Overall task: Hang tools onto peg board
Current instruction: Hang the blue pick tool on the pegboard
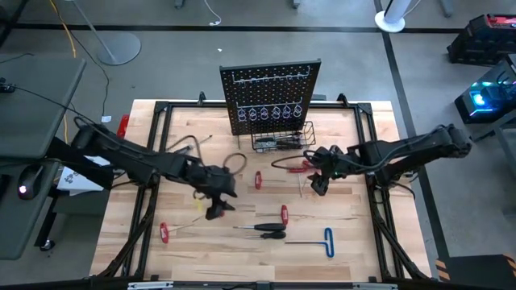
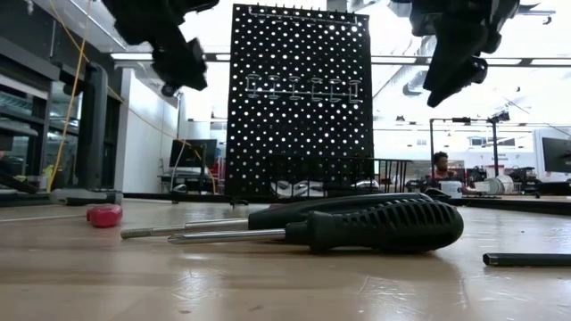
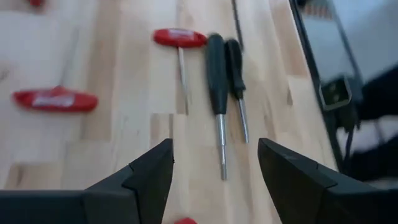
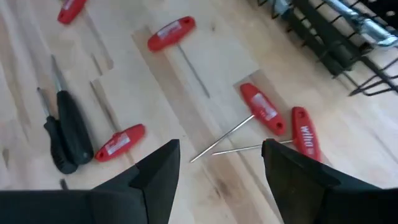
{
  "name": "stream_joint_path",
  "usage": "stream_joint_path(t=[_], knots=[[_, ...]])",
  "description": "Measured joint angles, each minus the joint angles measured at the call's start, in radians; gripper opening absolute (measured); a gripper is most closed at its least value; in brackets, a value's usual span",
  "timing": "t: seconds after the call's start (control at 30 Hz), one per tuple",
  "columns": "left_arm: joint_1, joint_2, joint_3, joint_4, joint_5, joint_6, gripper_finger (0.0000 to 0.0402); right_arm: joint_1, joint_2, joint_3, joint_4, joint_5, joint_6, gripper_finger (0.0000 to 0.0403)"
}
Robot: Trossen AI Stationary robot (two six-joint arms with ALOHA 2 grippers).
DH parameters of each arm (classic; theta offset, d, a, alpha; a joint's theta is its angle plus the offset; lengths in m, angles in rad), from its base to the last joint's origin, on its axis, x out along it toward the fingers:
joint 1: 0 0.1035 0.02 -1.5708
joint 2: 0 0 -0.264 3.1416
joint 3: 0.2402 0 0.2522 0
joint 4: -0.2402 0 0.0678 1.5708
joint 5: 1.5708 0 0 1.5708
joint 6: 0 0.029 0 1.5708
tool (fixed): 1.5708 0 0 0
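Observation:
The black peg board (image 1: 270, 95) stands upright at the table's far edge, with metal loop hooks and a wire basket (image 1: 282, 142) at its foot. The tools lie flat on the wooden table: two black screwdrivers (image 1: 266, 230) side by side, a blue T-handle key (image 1: 328, 242), and several red-handled tools (image 1: 284, 214). My left gripper (image 1: 216, 211) hangs open above the table, left of the screwdrivers (image 3: 217, 68), holding nothing. My right gripper (image 1: 319, 188) hangs open over two crossed red-handled tools (image 4: 262, 109) near the basket, also holding nothing.
A black frame (image 1: 161, 109) runs around the tabletop's edges. My left arm's cables hang above the table left of the basket. One red-handled tool (image 1: 164, 233) lies alone at the near left. In the low view the screwdrivers (image 2: 384, 223) lie in front of the peg board (image 2: 299, 98).

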Motion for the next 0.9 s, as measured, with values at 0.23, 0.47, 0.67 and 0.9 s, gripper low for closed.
stream_joint_path(t=[0.23, 0.47, 0.67, 0.9], knots=[[-0.044, 0.26, 0.213, -0.025, 0.032, 0.093, 0.025, 0.056, -0.001, -0.006, 0.005, 0.004, -0.06, 0.022], [-0.074, 0.466, 0.417, -0.126, -0.04, 0.081, 0.0266, 0.112, -0.006, -0.006, 0.004, 0.089, -0.135, 0.022], [-0.08, 0.516, 0.486, -0.369, -0.047, -0.083, 0.0266, 0.155, -0.073, -0.006, 0.002, 0.091, -0.075, 0.022], [-0.12, 0.468, 0.443, -0.407, -0.081, -0.03, 0.0266, 0.299, -0.083, -0.006, 0.02, -0.151, 0.17, 0.022]])
